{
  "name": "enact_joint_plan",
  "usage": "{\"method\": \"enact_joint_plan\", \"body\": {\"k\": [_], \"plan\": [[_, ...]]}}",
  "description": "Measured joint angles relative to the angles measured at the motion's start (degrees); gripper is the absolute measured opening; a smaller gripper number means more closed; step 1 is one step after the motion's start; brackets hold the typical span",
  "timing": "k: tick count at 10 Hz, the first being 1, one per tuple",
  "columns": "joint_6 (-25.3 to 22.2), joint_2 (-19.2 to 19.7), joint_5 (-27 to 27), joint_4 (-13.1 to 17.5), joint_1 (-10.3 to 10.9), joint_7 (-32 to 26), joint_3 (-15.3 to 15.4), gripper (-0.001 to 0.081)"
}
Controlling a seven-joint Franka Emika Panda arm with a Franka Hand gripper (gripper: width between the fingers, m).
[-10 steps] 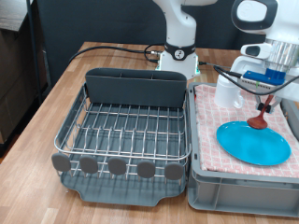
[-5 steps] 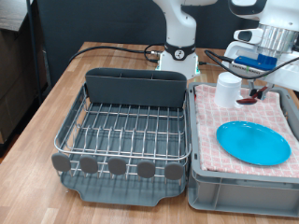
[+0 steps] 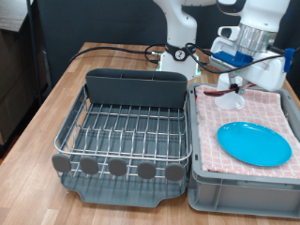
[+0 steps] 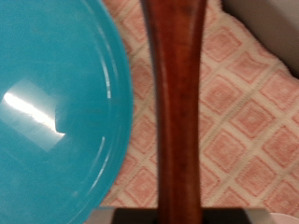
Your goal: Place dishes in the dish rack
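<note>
My gripper (image 3: 240,83) is shut on the dark brown wooden spoon (image 3: 221,91) and holds it in the air above the far part of the grey crate (image 3: 242,187). The spoon lies nearly level and points toward the dish rack (image 3: 127,131). In the wrist view the spoon handle (image 4: 177,103) runs down the frame to the right of the light-blue plate (image 4: 56,103). The plate (image 3: 255,143) lies flat on the pink checkered cloth (image 3: 277,108) in the crate. The white mug (image 3: 234,97) stands behind the spoon, partly hidden by the gripper. The silver wire rack holds no dishes.
The rack has a tall grey compartment (image 3: 136,87) along its far side and round grey discs (image 3: 117,167) along its near side. Black cables (image 3: 112,52) and the arm's base (image 3: 180,56) are at the back of the wooden table (image 3: 37,112).
The gripper has risen and moved to the exterior view's left with the spoon. The spoon has come up off the plate and swung from hanging down to nearly level.
</note>
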Motion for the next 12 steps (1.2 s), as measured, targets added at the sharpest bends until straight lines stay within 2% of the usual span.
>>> {"method": "enact_joint_plan", "body": {"k": [5,8,12], "plan": [[-0.89,-10.53,3.28,-7.84,-0.10,3.92,-3.63,0.0077],[-2.18,-10.56,3.91,-7.94,-0.09,5.26,-4.18,0.0077],[-9.43,-16.26,7.84,-10.53,-0.10,5.21,-8.21,0.0077]]}}
